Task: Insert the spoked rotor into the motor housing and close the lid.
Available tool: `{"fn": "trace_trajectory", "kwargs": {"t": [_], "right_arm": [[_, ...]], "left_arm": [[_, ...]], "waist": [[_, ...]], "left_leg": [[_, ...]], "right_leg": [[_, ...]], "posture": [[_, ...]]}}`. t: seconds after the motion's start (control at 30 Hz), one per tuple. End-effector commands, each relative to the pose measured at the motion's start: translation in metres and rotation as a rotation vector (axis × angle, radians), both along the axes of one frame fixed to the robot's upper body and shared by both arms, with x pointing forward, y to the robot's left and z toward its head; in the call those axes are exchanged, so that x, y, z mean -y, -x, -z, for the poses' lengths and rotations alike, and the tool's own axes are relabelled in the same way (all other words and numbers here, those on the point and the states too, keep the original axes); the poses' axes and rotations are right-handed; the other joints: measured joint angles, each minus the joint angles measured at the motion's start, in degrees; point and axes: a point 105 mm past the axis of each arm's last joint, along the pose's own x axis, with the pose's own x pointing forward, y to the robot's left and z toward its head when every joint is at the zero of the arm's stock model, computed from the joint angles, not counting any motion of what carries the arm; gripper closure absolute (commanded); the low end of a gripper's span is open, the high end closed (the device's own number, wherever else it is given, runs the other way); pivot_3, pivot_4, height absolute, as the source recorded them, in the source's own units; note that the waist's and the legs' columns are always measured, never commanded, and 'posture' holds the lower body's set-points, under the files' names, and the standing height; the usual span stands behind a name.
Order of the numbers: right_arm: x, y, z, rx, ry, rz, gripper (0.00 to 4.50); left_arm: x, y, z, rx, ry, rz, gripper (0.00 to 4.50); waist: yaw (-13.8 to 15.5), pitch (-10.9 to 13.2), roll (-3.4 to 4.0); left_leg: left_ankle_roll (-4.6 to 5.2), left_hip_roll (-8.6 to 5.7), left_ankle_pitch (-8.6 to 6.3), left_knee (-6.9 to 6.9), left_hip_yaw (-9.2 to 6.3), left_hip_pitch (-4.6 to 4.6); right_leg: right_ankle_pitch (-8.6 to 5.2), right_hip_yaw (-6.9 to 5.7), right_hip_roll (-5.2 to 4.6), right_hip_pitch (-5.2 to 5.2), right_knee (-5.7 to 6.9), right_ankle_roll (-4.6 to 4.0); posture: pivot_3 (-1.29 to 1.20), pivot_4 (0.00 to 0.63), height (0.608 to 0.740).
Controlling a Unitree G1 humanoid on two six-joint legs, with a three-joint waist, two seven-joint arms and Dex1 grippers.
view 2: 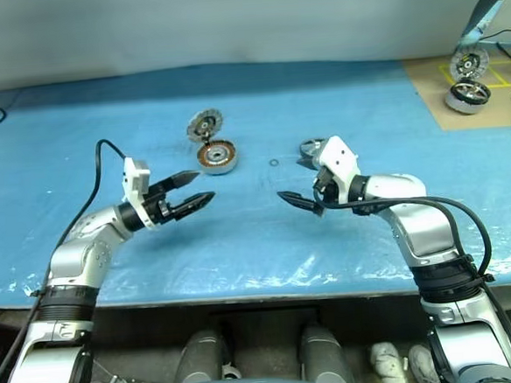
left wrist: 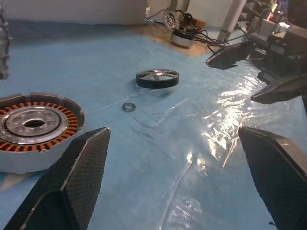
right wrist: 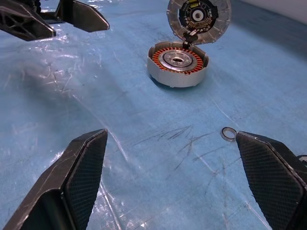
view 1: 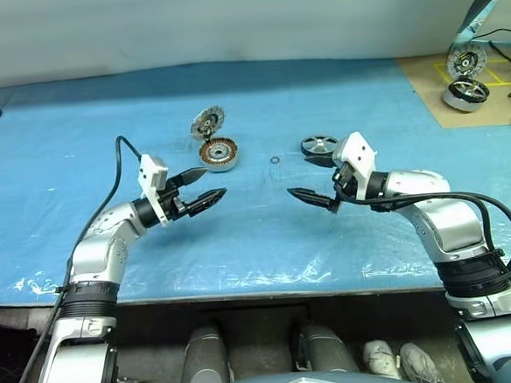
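Note:
The motor housing (view 1: 219,154) lies on the blue sheet, its copper windings showing around a silver hub. Its toothed lid (view 1: 207,122) stands open, tilted up from the far rim. The spoked rotor (view 1: 320,145) lies flat to the right of the housing, with a tiny loose ring (view 1: 274,160) between them. My left gripper (view 1: 213,183) hovers open just in front of the housing, pointing right. Facing it, my right gripper (view 1: 300,176) is open too, in front of and left of the rotor. Both are empty. The right wrist view shows the housing (right wrist: 177,62) and lid (right wrist: 198,17) ahead.
A brown board at the far right carries a silver-and-black drum (view 1: 464,92) and another toothed disc (view 1: 466,60), with cables beside them. The blue sheet's front edge (view 1: 262,283) runs close below both arms. A pale wall closes the back.

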Motion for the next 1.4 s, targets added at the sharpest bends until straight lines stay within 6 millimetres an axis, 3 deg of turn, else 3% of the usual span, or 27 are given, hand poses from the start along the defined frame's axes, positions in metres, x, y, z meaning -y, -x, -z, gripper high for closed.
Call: {"fn": "trace_trajectory", "kwargs": {"t": [0.03,0.57,0.73,0.83,1.0,1.17,1.4], "right_arm": [[-0.002,0.000,-0.013,0.064,0.007,-0.002,0.00],[-0.002,-0.001,-0.005,0.062,0.021,0.030,0.00],[-0.003,-0.002,-0.005,0.065,0.020,0.035,0.00],[-0.003,-0.003,-0.003,0.071,0.027,0.047,0.00],[-0.002,-0.006,0.001,0.087,0.029,0.082,0.00],[-0.005,-0.002,0.005,0.088,0.020,0.097,0.00],[-0.001,0.004,0.011,0.085,0.029,0.142,0.00]], "left_arm": [[-0.005,-0.005,-0.011,0.058,-0.011,-0.030,0.02],[-0.001,-0.003,-0.005,0.031,-0.068,0.020,0.02],[0.002,-0.015,-0.008,0.066,-0.153,0.028,0.02],[0.009,-0.023,-0.012,0.080,-0.273,0.109,0.02],[0.018,-0.058,-0.029,0.152,-0.535,0.164,0.02],[0.032,-0.077,-0.031,0.186,-0.781,0.208,0.02],[0.036,-0.096,-0.027,0.187,-0.970,0.112,0.02]], "waist": [[-0.02,0.00,0.00],[0.08,0.00,0.00],[0.17,0.00,0.00],[0.52,0.00,0.00],[1.40,0.00,0.00],[1.74,0.01,-0.02],[1.92,0.08,-0.13]], "left_leg": [[0.00,0.00,0.00,0.00,0.00,0.00],[0.00,0.02,0.00,0.05,0.00,0.01],[-0.02,0.02,-0.01,0.08,0.00,0.01],[-0.02,0.02,-0.01,0.11,0.00,0.00],[-0.05,0.00,-0.01,0.14,-0.02,0.00],[-0.04,-0.11,-0.01,0.09,-0.06,-0.04],[0.03,-0.10,0.05,0.07,-0.17,-0.27]], "right_leg": [[0.00,0.00,0.00,0.00,0.00,0.00],[0.00,0.00,0.00,-0.01,0.07,0.00],[0.00,0.00,0.00,-0.01,0.10,0.00],[0.00,0.00,0.00,-0.02,0.15,0.00],[0.00,0.01,-0.02,-0.05,0.25,0.00],[0.02,0.02,-0.10,-0.04,0.23,0.03],[0.17,-0.14,-0.08,-0.21,0.30,0.28]], "posture": [[0.00,0.150,0.740],[0.00,0.150,0.740],[0.00,0.150,0.740],[0.00,0.150,0.740],[0.00,0.150,0.740],[0.00,0.150,0.740],[0.00,0.150,0.740]]}}
